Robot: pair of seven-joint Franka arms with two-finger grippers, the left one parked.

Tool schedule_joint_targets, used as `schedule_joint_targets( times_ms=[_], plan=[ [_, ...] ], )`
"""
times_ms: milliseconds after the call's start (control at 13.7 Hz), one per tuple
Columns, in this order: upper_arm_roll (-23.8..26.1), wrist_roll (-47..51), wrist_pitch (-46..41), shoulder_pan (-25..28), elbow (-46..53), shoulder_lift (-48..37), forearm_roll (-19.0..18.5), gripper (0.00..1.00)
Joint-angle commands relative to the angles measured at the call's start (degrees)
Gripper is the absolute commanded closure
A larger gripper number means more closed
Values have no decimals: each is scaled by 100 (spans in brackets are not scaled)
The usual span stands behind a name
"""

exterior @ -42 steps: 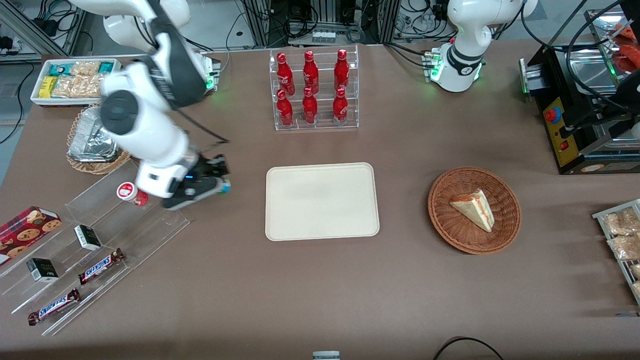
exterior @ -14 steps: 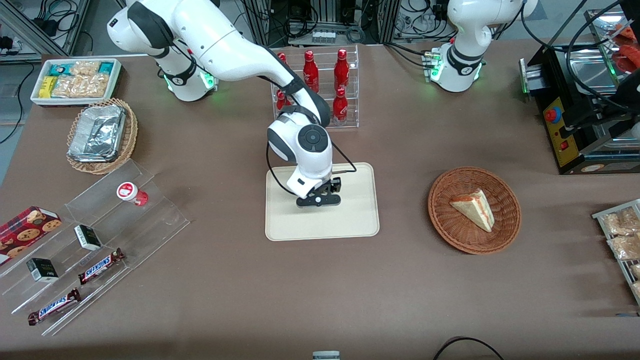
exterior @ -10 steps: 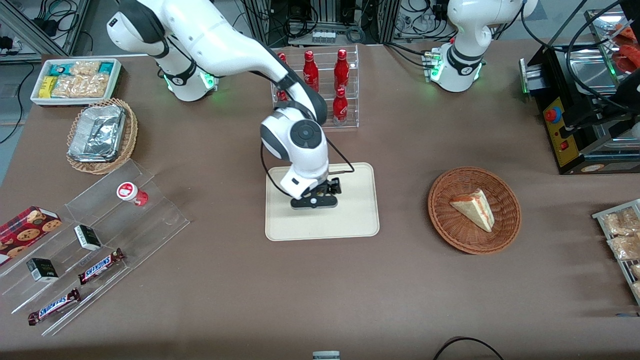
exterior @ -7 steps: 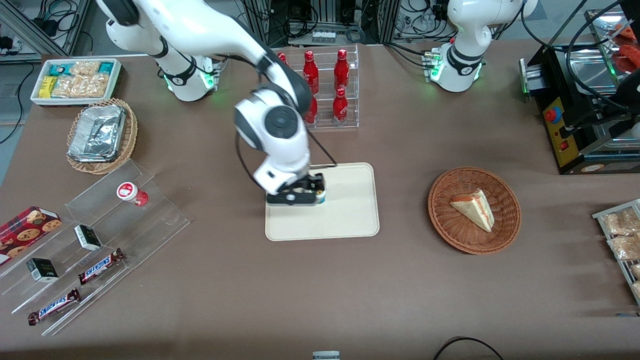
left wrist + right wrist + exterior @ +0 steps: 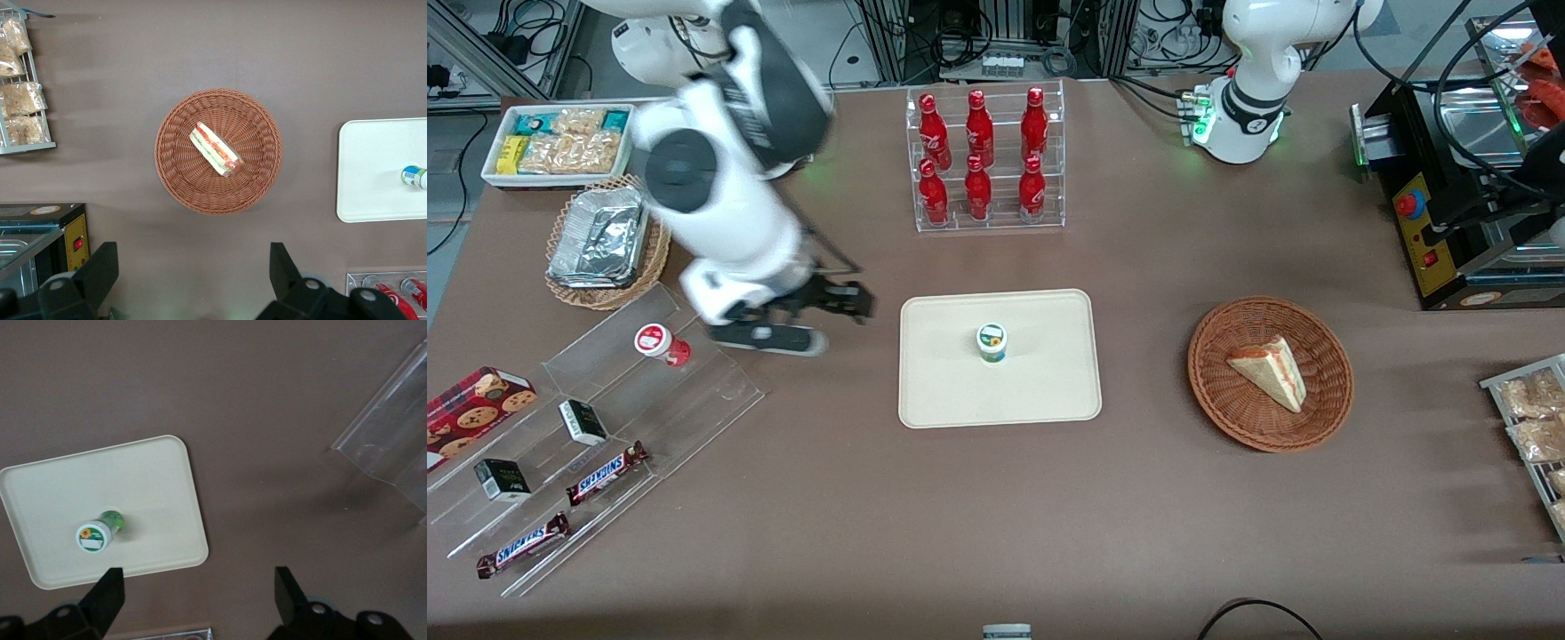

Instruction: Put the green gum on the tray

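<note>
Green gum [image 5: 991, 341] upright on tray [image 5: 1049, 391], near centre, nothing touching it. Placement looks done. Gripper [image 5: 800, 322] off tray at its 9 o'clock, above bare table, fingers spread, empty. Next: probably just park arm clear. Surface: brown table [image 5: 960, 516]; red gum canister [image 5: 655, 341] on clear acrylic rack [image 5: 694, 400] toward working arm's end; cola bottle rack [image 5: 984, 160] at tray's 12; wicker basket [image 5: 1325, 418] with sandwich [image 5: 1270, 370] at 3.

Green gum [image 5: 97, 533] upright on tray [image 5: 153, 480], white lid up, near tray middle. Tool [image 5: 197, 603] above bare brown bench [image 5: 253, 400], fingers [image 5: 108, 595] spread wide, empty. Clear acrylic stand [image 5: 393, 447] near, apart from tray.
</note>
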Motion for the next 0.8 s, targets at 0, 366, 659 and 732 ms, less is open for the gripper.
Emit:
schedule_joint_targets(
  times_ms=[0, 366, 659, 732],
  plan=[
    [47, -478, -501, -585, -217, -541, 123, 0],
    [3, -2111, -1038, -1561, -182, -797, 71, 0],
    [3, -3133, -1189, -2256, -173, -894, 44, 0],
    [-40, -3204, -1198, -2274, -181, -964, 27, 0]
  ],
)
